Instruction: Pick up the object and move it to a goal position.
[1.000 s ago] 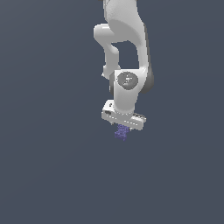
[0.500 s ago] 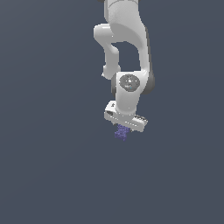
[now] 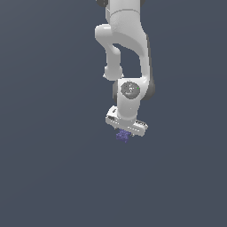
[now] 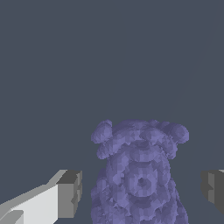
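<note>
The object (image 3: 123, 136) is a small purple-blue bumpy cluster lying on the dark grey floor. In the wrist view the object (image 4: 139, 175) sits between my two fingers. My white gripper (image 3: 124, 132) hangs straight over it from the arm. The gripper (image 4: 142, 190) is open. One grey fingertip (image 4: 70, 194) stands on one side of the cluster and the other fingertip (image 4: 213, 186) on the opposite side, each with a small gap to it. Neither pad touches the cluster.
The white arm (image 3: 126, 40) comes down from the top of the exterior view. A plain dark grey floor (image 3: 53, 168) surrounds the object on all sides.
The arm has lowered slightly, bringing the gripper down around the cluster. The cluster has not moved.
</note>
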Robot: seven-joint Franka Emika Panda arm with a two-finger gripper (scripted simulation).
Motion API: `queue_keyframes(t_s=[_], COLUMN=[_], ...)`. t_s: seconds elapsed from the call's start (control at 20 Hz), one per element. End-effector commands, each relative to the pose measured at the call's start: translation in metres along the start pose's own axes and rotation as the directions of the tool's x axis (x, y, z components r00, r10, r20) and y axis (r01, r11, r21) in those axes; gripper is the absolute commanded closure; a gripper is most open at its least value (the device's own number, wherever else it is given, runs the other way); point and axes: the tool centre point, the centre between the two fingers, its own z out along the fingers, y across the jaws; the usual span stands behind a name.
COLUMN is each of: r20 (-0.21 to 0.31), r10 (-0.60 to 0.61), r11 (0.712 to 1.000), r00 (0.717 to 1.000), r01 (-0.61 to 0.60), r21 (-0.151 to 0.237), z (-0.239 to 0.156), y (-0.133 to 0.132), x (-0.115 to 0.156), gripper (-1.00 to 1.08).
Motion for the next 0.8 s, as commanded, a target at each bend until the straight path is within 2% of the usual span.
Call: queue_keyframes(t_s=[0.0,0.3,0.35,0.75], r20=[0.000,0.000,0.000,0.000], r10=[0.001,0.002,0.002,0.002], r11=[1.000,1.000,1.000,1.000], r00=[1.000,1.000,1.000,1.000], r01=[-0.001,-0.002,-0.002,-0.002], r21=[0.000,0.000,0.000,0.000], z=[0.013,0.024,0.024,0.024], y=[0.000,-0.001,-0.001,-0.001], x=[-0.001,0.000,0.000,0.000], gripper=[-0.92,-0.92,1.08,1.08])
